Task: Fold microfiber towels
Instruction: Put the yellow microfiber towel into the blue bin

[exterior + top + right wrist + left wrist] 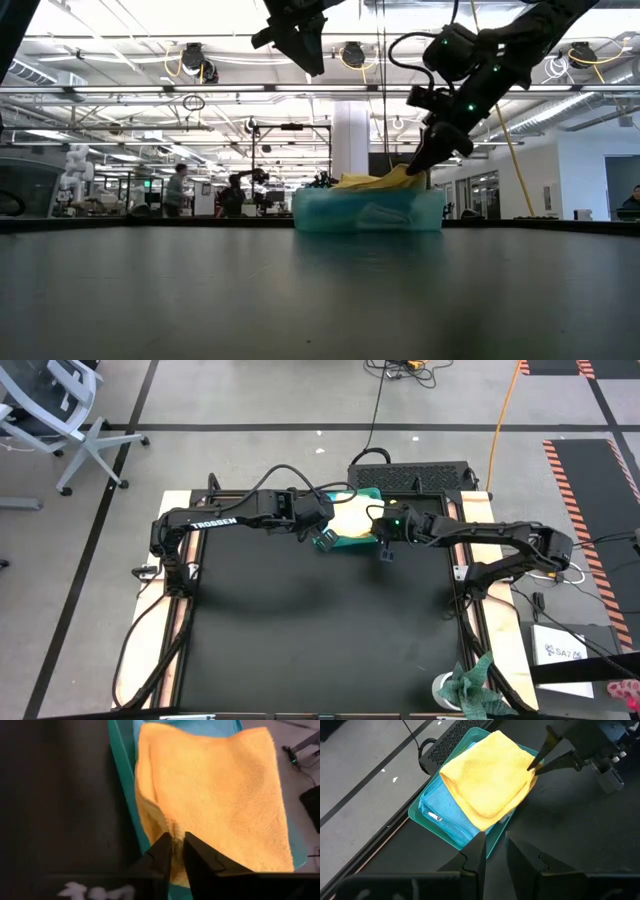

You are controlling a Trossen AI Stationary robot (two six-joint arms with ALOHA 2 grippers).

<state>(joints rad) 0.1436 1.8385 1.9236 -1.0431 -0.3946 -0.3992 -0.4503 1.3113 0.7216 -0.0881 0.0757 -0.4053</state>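
Now | yellow towel (490, 777) folded, plush, atop blue towel (445, 812) | right hand (177, 851) apparently pinching its edge | left hand (492, 851) narrow

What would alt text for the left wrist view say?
A folded yellow towel lies on blue towels in a teal tray; the right end effector pinches its edge. The left end effector hovers open nearby.

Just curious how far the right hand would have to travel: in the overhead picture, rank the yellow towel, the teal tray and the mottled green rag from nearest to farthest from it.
1. yellow towel: pinched by the right hand, table's far edge.
2. teal tray: under the towel.
3. mottled rag: near right corner.
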